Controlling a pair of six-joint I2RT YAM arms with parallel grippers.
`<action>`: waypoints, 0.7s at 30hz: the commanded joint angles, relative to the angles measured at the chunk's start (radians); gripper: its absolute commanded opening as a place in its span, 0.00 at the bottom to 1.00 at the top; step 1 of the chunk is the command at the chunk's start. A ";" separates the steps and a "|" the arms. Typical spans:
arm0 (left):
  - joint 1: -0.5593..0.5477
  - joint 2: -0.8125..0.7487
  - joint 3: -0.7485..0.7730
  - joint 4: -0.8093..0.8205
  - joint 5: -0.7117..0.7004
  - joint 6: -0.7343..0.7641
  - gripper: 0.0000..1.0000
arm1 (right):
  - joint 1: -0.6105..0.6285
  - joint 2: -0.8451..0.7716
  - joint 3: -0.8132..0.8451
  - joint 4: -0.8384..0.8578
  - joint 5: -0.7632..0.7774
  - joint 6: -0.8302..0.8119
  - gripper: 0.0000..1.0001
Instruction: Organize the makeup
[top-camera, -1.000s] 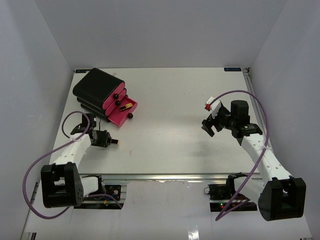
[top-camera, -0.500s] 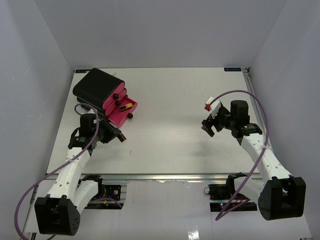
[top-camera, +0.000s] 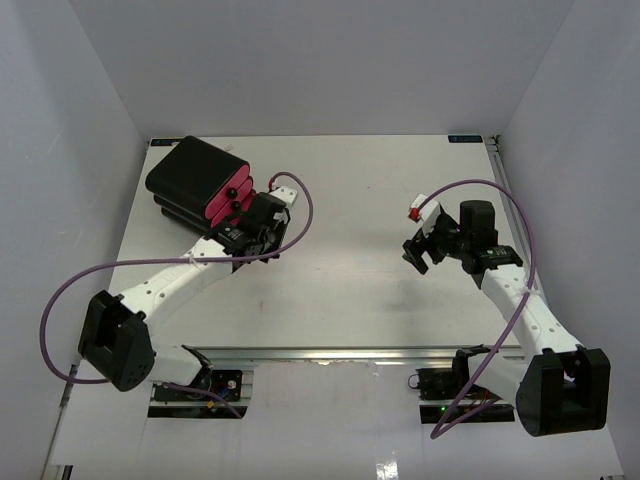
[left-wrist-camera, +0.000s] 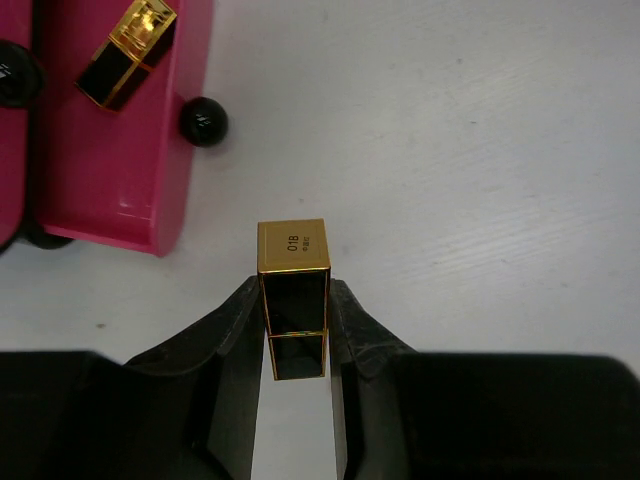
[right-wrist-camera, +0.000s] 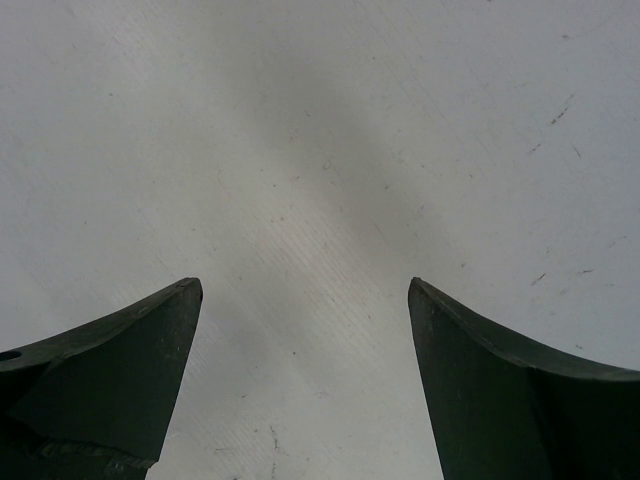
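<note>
My left gripper is shut on a gold-and-black lipstick, whose gold end sticks out past the fingertips. It hangs just right of the case's open pink drawer, where a second lipstick lies. In the top view the left gripper covers most of that drawer beside the black-and-pink case. My right gripper stands open over bare table on the right, and the right wrist view shows nothing between its fingers. No other makeup is in view.
Black round knobs stick out from the drawer fronts. The case stands at the table's far left corner. White walls close in the table on the left, back and right.
The left arm has swung from the near left up and rightward to the case's open drawer, carrying the lipstick. The right arm has not moved.
</note>
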 joint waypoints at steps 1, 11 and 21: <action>0.001 0.059 0.070 0.064 -0.276 0.373 0.00 | -0.004 0.010 -0.008 0.029 -0.024 0.001 0.90; 0.100 0.169 0.078 0.243 -0.250 0.656 0.03 | -0.004 0.008 -0.005 0.026 -0.035 0.000 0.90; 0.182 0.259 0.075 0.290 -0.151 0.642 0.12 | -0.004 0.002 -0.003 0.023 -0.039 -0.001 0.90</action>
